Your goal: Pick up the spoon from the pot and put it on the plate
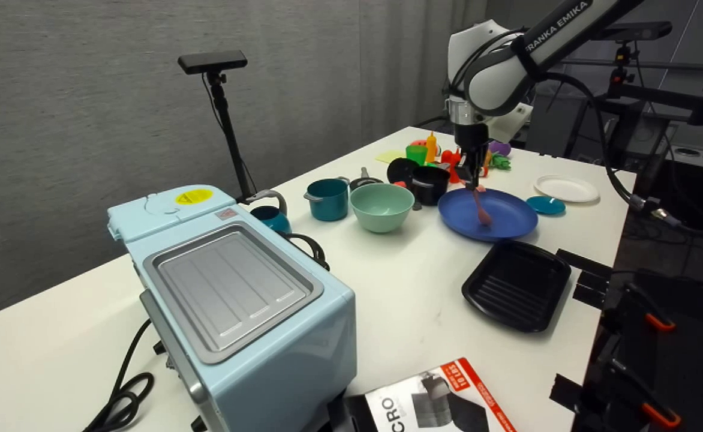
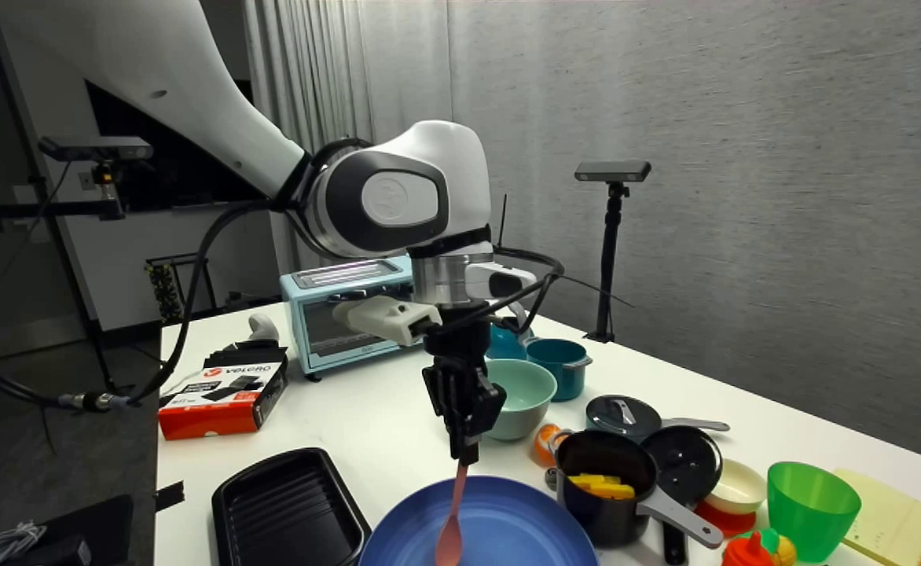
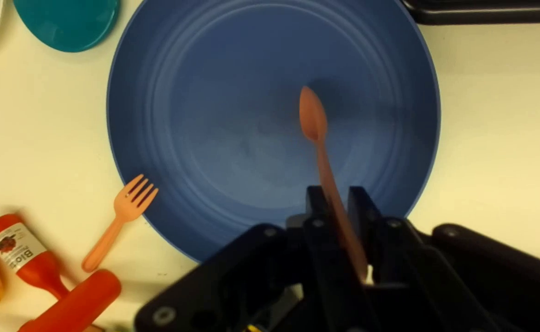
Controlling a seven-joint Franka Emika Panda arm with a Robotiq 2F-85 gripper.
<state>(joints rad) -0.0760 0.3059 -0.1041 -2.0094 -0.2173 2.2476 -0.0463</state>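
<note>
The pink spoon [image 3: 313, 115] hangs bowl-down from my gripper [image 3: 337, 198] over the dark-blue plate [image 3: 233, 115]. Its handle runs slantwise between my nearly closed black fingers, with a small gap on one side. In both exterior views the gripper [image 1: 472, 180] [image 2: 464, 456] is above the plate [image 1: 516, 219] [image 2: 523, 519] and the spoon [image 1: 483, 215] [image 2: 450, 538] points down toward it. The bowl is at or just above the plate's surface; I cannot tell if they touch. The black pot [image 2: 606, 515] [image 1: 428, 189] stands beside the plate with yellow pieces inside.
A pink fork [image 3: 125, 207] lies with its tines over the plate's rim. A black tray [image 1: 519, 285], a mint bowl [image 1: 382, 207], a small teal plate [image 1: 545, 205] and a white plate [image 1: 567, 188] are near. Red bottles [image 3: 21, 249] and a green cup [image 2: 810, 511] stand beyond.
</note>
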